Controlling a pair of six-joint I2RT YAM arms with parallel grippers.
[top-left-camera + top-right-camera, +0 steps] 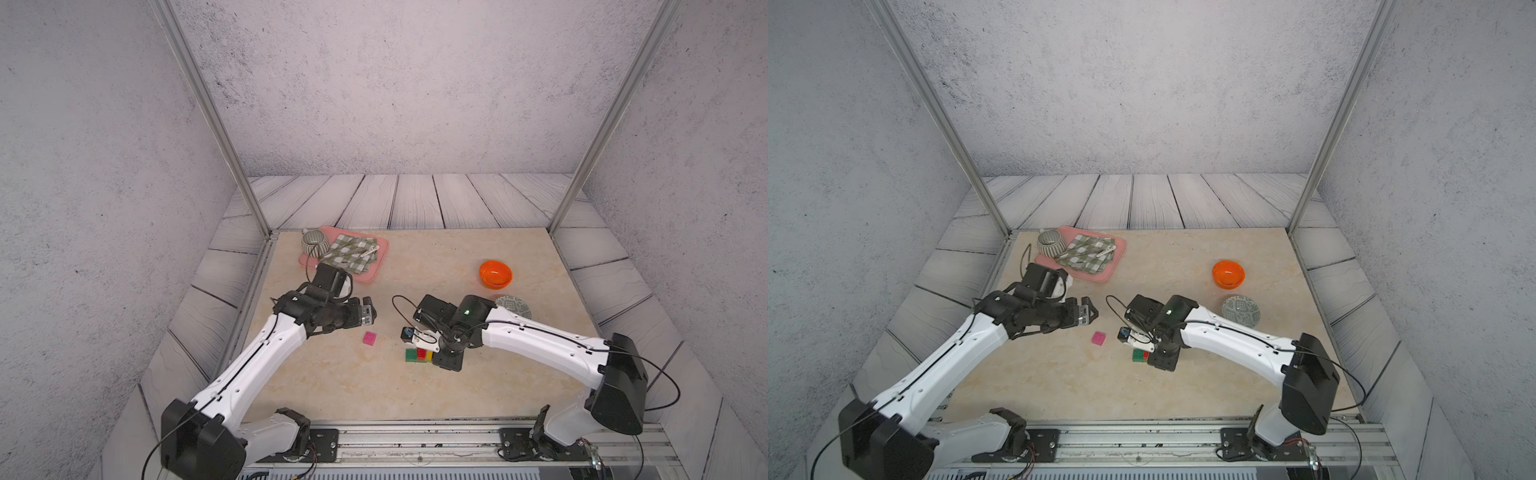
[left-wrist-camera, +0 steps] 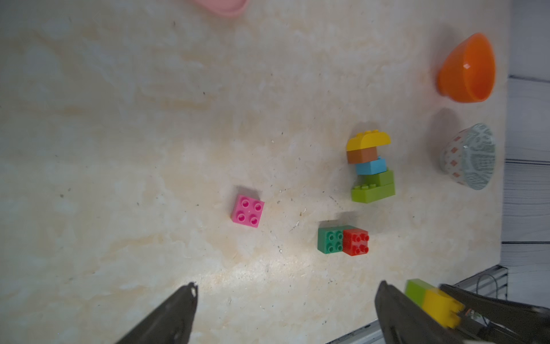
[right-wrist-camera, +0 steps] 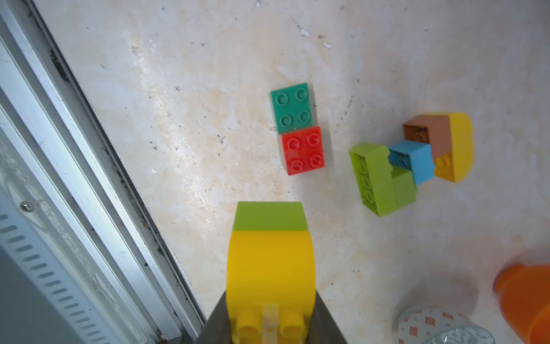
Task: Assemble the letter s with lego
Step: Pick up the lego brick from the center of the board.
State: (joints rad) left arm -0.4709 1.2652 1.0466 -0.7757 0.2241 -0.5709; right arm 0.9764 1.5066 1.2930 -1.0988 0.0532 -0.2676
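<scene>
Far left at the back, a pink tray carries a striped cup and a checked cloth. The left arm's wrist overlaps the tray's near edge in both top views, while the left wrist camera catches only a sliver of it. The left claw hangs above the table, spread wide, nothing between its fingers. Next along, one pink brick sits alone, studs up, in the open space between the arms. Then one dark green brick and one red brick, studs up, touching side by side. Here is the right claw, clamped on a yellow brick with a lime brick joined to its far end, held above the table near the red one; from above, only a scrap of colour shows there under the wrist. Now something only the wrist cameras give: a stack lying on its side, one yellow, one brown, one blue, two lime. I cannot make it out in the top views, where the right wrist stands in the way. Rightmost, an orange bowl stands clear, and a patterned bowl is partly covered by the right arm in a top view. The tally: ten bricks, three lime, two yellow, one each of pink, dark green, red, brown and blue; two bowls.
</scene>
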